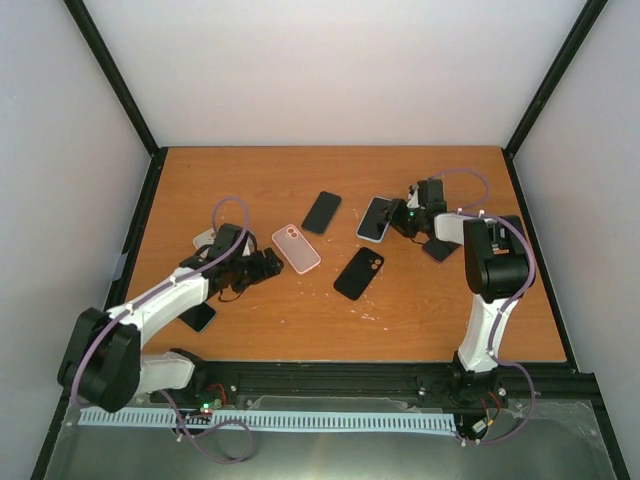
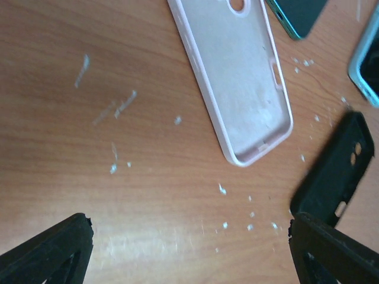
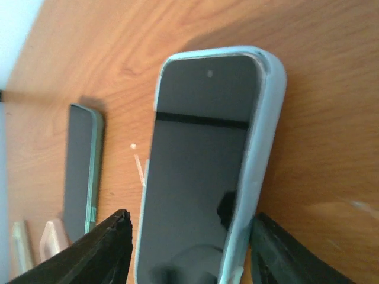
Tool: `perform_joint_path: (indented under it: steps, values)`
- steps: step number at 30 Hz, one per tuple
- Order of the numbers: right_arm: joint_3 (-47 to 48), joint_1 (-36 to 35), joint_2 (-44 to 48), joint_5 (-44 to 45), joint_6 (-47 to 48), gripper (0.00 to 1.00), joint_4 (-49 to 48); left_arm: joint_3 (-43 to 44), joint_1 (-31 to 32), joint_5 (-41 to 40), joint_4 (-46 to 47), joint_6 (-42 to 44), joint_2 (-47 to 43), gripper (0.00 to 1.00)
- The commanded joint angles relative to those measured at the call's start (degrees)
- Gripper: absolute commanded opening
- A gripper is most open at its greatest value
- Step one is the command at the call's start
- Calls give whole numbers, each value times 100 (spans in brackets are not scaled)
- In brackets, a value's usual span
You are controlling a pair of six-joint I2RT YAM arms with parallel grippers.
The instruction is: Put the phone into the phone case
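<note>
My left claw [image 2: 189, 223] hangs spread wide over the wooden table [image 2: 89, 148], holding nothing. The empty pink silicone phone case [image 2: 237, 77] lies hollow side up just ahead of it, I'd judge ready to take a phone. Farther off, my right claw [image 3: 190, 219] straddles the dark-screened phone in a pale blue shell [image 3: 201, 154], fingers parted and apparently not pinching it.

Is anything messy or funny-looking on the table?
Yes. Little white specks are sprinkled over the wooden table near one end of the empty pink case, like crumbs or scuffs. What they are is too small to tell.
</note>
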State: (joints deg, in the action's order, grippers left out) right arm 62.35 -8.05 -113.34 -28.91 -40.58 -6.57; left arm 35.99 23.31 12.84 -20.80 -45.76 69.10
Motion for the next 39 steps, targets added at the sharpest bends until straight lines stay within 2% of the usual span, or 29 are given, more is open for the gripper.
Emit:
perform_joint_path:
  steps: [1, 4, 9, 11, 15, 17, 21, 26, 33, 39]
  values:
    - [363, -3, 470, 745, 206, 58, 1540, 554, -71, -734, 267, 65, 464, 91]
    - [540, -18, 687, 1297, 166, 66, 2329, 910, -139, -1176, 142, 112, 905, 89]
    - [791, -198, 840, 2064, 58, 70, 3095, 1165, -177, -1210, 351, 226, 1250, 86]
    - [948, -220, 832, 2665, 37, 70, 3570, 1179, -187, -1165, 427, 230, 1272, 86]
    - [1033, -167, 833, 4436, -113, 74, 4155, 1103, -187, -881, 543, 318, 1161, 89]
    - [1069, -16, 778, 4729, -232, 78, 4407, 1062, -187, -833, 537, 420, 1128, 91]
    - [1031, 267, 765, 4735, -458, 86, 4550, 1059, -186, -797, 470, 531, 1175, 92]
    - [981, 395, 614, 4700, -830, 90, 4535, 869, -187, -572, 671, 508, 1102, 92]
    - [1072, 458, 295, 4608, -997, 91, 4434, 839, -187, -473, 587, 599, 1039, 92]
    - [1052, 530, 203, 4546, -1080, 91, 4441, 574, -187, 114, 799, 704, 970, 92]
